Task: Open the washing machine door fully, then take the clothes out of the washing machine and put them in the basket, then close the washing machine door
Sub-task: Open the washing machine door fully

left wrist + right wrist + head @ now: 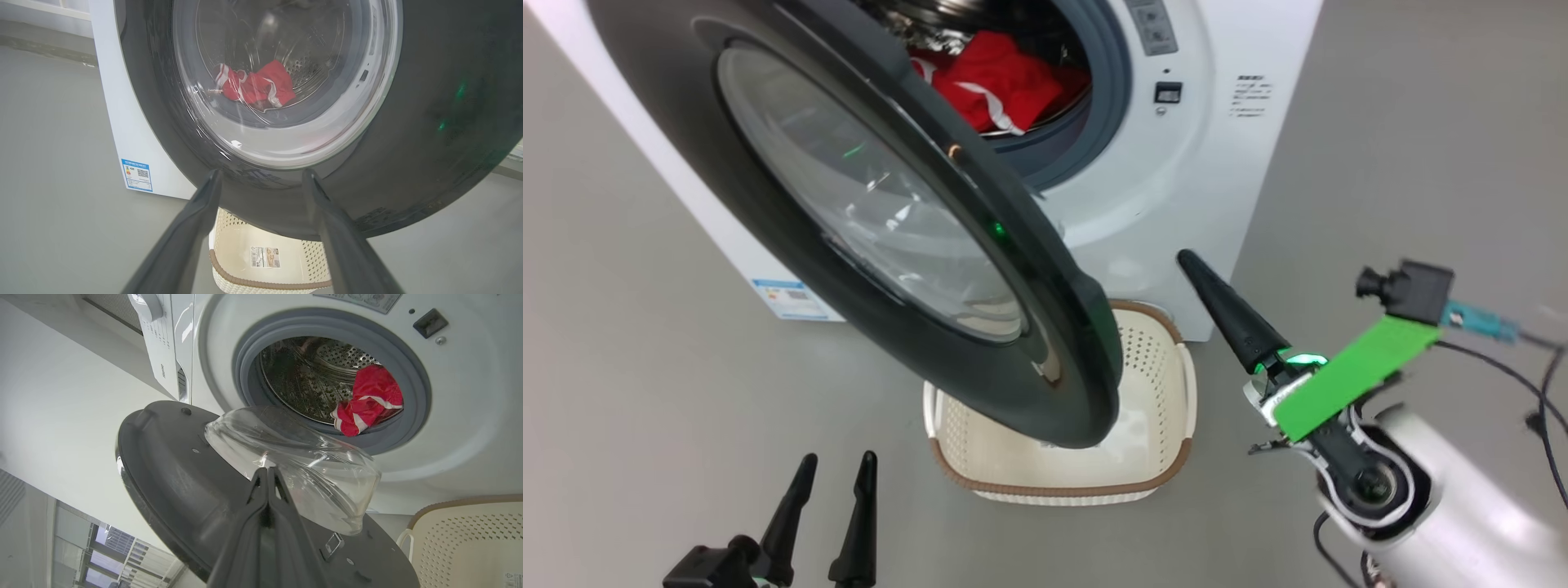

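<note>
The washing machine door (890, 237) hangs partly open, its black rim and glass bowl (302, 457) swung out over the basket (1152, 457). Red clothes (992, 82) with white stripes lie in the steel drum of the washing machine (1176, 180), also seen through the glass as clothes (255, 87) and from the right as clothes (369, 400). My right gripper (1186, 260) is shut with nothing in it, right of the door's edge, its tip (267, 471) close to the door's inner side. My left gripper (837, 461) is open at the lower left, in front of the door's outer face (429, 102).
The cream basket (265, 257) stands on the grey floor in front of the washer, partly under the door. A blue label (788, 298) is on the washer's lower left. Cables (1539, 392) trail from my right arm. Open grey floor lies left and right.
</note>
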Controlling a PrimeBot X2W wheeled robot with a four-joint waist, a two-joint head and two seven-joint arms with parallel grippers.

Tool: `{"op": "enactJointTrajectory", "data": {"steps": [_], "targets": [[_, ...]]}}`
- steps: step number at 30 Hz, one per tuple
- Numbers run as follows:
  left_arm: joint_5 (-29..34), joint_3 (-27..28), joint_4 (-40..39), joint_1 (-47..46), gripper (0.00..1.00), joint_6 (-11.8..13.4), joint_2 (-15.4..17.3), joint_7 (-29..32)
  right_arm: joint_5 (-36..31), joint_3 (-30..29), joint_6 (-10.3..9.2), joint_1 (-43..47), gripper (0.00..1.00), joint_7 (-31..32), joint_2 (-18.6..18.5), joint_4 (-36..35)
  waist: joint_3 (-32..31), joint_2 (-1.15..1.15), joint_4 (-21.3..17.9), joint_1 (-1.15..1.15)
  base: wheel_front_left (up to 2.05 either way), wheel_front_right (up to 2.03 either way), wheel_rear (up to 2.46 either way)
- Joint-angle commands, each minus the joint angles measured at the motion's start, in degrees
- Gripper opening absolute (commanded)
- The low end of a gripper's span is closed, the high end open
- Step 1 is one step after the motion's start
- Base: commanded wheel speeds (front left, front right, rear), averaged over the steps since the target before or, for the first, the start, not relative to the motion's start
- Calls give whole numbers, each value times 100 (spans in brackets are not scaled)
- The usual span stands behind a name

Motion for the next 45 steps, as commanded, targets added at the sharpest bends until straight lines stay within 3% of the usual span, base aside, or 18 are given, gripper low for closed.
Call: {"op": "enactJointTrajectory", "data": {"steps": [1, 6, 13, 22, 32, 45], "targets": [[-51, 153, -97, -228, 100, -32, 49, -54, 300, 106, 29, -233, 0, 359, -79, -96, 92, 0, 109, 0, 0, 0, 0], [-106, 85, -93, -274, 100, -32, 49, -54, 1060, 135, 29, -504, 0, 1537, -101, 135, 184, 0, 206, 0, 0, 0, 0], [-145, 14, -82, -328, 100, -32, 49, -54, 1586, 36, 29, -768, 0, 2747, -24, 598, 259, 0, 300, 0, 0, 0, 0], [-207, -30, -73, -344, 100, -32, 49, -54, 2391, -168, 29, -913, 0, 4111, 321, 1180, 286, 0, 435, 0, 0, 0, 0], [-320, -116, -49, -305, 100, -32, 49, -54, 2484, -82, 29, -811, 0, 4722, 534, 1380, 181, 0, 812, 0, 0, 0, 0], [-322, -144, -20, -103, 100, -32, 49, -54, 2381, -71, 29, -591, 0, 5084, 878, 1414, -95, 0, 1418, 0, 0, 0, 0]]}}
